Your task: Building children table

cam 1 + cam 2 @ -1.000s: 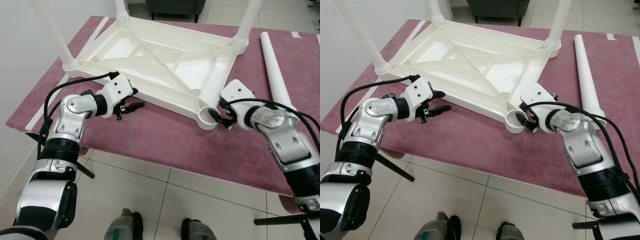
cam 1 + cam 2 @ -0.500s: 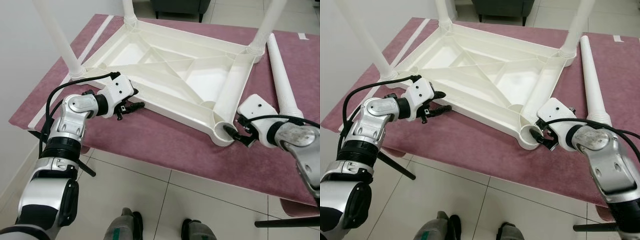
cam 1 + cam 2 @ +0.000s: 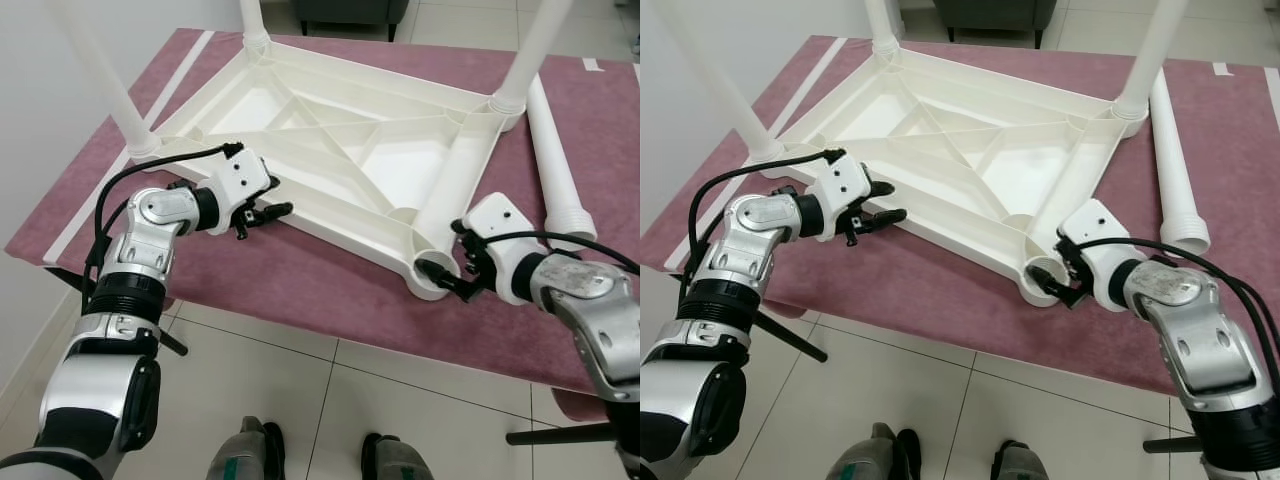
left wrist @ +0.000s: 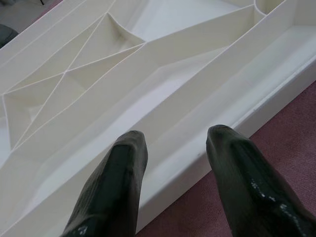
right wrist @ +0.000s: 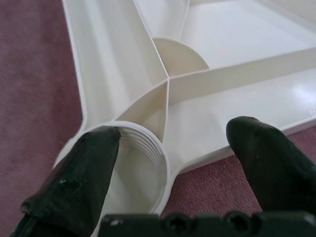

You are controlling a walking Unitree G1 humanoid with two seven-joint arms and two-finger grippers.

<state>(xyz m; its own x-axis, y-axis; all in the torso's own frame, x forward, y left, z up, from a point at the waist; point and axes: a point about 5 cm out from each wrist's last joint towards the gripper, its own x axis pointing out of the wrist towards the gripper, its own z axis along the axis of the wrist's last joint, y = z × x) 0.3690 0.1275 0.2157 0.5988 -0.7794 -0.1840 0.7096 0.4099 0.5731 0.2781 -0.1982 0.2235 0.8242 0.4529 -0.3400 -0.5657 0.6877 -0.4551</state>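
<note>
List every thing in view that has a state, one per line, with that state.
Children's table top: upside down on the maroon mat.
Three legs: mounted, standing upright.
Near corner socket: empty, threads bare.
Loose leg: lying flat on the mat beside the table top.
Left hand: open, at the near edge.
Right hand: open, straddling the socket rim.

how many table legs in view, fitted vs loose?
4. Three stand screwed into the upturned tabletop: far-left leg, far-middle leg, far-right leg. One loose leg lies on the mat beside the tabletop's right edge.
</note>
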